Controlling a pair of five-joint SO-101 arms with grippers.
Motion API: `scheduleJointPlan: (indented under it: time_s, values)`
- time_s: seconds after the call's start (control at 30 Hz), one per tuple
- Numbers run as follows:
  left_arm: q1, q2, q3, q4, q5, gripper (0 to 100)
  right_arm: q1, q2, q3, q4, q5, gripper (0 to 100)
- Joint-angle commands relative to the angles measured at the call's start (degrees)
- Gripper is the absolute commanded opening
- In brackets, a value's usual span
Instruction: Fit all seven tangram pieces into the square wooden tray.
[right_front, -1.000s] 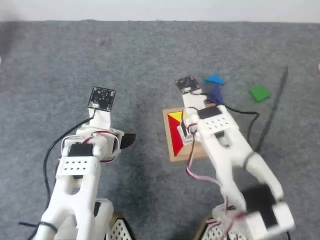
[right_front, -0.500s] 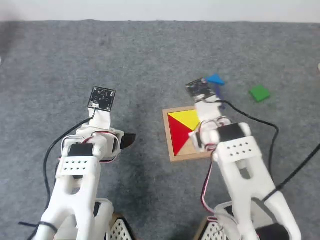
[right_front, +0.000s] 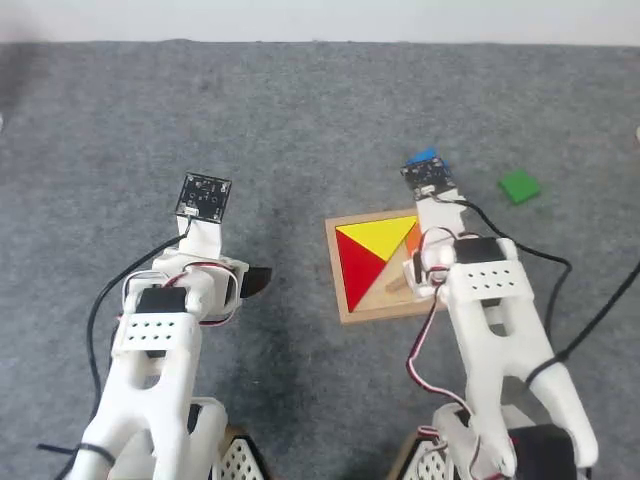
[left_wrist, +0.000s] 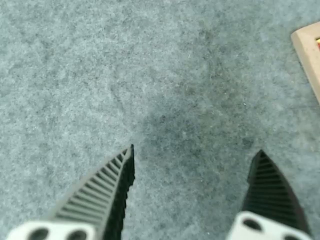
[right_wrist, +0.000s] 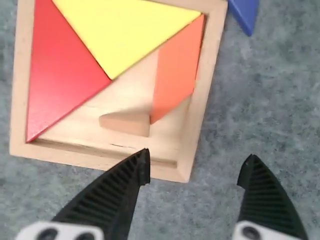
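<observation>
My left jaws and my right jaws are black, their inner faces ribbed with fine crosswise ridges. They sit on glossy white plastic arm shells (right_front: 155, 335), fed by a black cable (right_front: 91, 335). The table (right_front: 300, 120) wears a mottled grey, felt-like cover flecked light and dark. The square wooden tray (right_wrist: 197, 125) is pale, unpainted wood with a faint grain. The large red triangle piece (right_wrist: 60, 75) and the large yellow triangle piece (right_wrist: 122, 30) are flat, solid colours, as is the orange slanted piece (right_wrist: 175, 75). The small bare wooden triangle (right_wrist: 125, 122) is tan. The blue pointed piece (right_wrist: 243, 12) is deep blue, and the small green square piece (right_front: 519, 186) is bright green.
</observation>
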Motion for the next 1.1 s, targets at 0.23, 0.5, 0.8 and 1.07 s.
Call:
scheduleJointPlan:
  time_s: [0.23,0.5,0.8,1.07]
  values:
    - [0.09,-1.41,-0.22,-0.97,-0.53,35,-2.51,1.98,-0.79,-1.1,-0.97,29.9]
    - [-0.09,-1.41,-0.22,-0.97,-0.53,35,-2.59,12.09,-8.18,-4.88,-1.05,29.9]
    - [0.09,-1.41,-0.22,-1.05,-0.53,35,-2.51,17.1,-15.12,-4.88,-0.97,29.9]
    - [0.0,-1.41,-0.22,-1.05,-0.53,35,-3.74,19.03,-13.89,-3.12,-1.14,29.9]
